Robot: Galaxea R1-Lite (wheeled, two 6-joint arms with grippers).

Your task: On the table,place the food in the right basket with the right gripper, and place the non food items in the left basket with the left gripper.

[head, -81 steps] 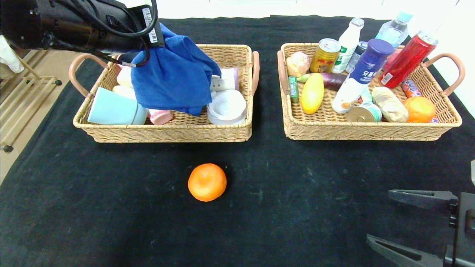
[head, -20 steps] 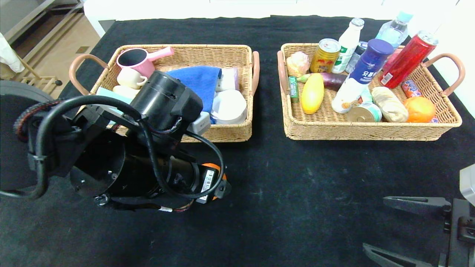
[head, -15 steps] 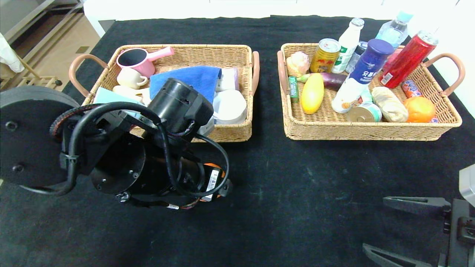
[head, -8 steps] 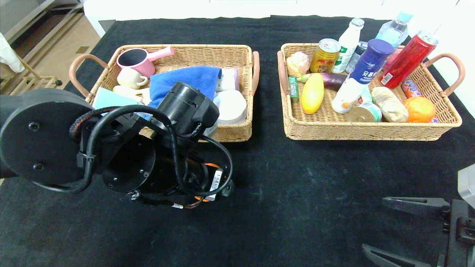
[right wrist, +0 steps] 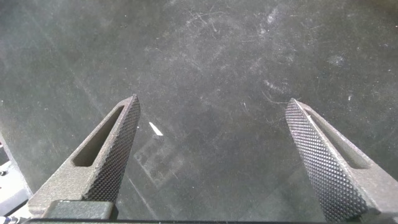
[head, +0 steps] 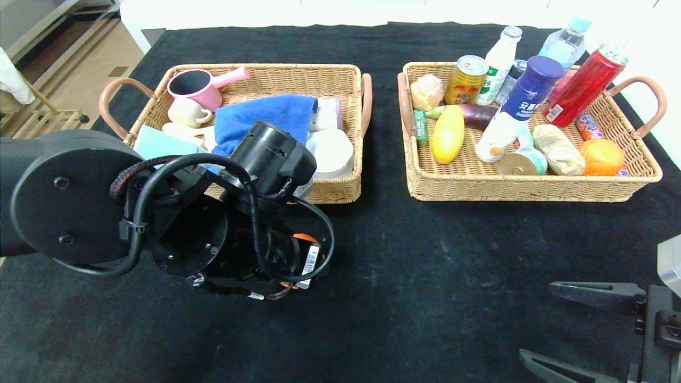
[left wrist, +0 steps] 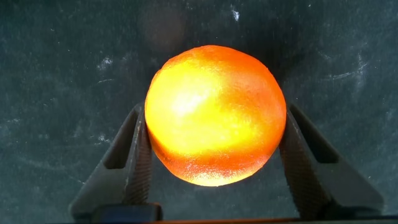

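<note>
The orange fruit (left wrist: 214, 115) lies on the black table (head: 425, 266) in front of the left basket (head: 330, 194). From the head view only a sliver of the orange fruit (head: 304, 238) shows under my left arm. My left gripper (left wrist: 214, 107) points straight down over it, both fingers pressed against its sides. The blue towel (head: 266, 117) and teal mug (head: 154, 143) lie in the left basket. In the right basket (head: 532, 191) leans the white-and-blue bottle (head: 518, 101). My right gripper (head: 538, 321) is parked open at the near right, nothing between its fingers (right wrist: 118, 149).
A pink saucepan (head: 197, 88) and white cups sit in the left basket. The right basket also holds a red can (head: 582, 85), another orange (head: 601, 157), cans, bottles and vegetables. My bulky left arm (head: 159, 223) hangs over the table's near left.
The left arm has shifted slightly over the orange fruit and its jaws have closed in onto the fruit's sides. The right arm has not moved.
</note>
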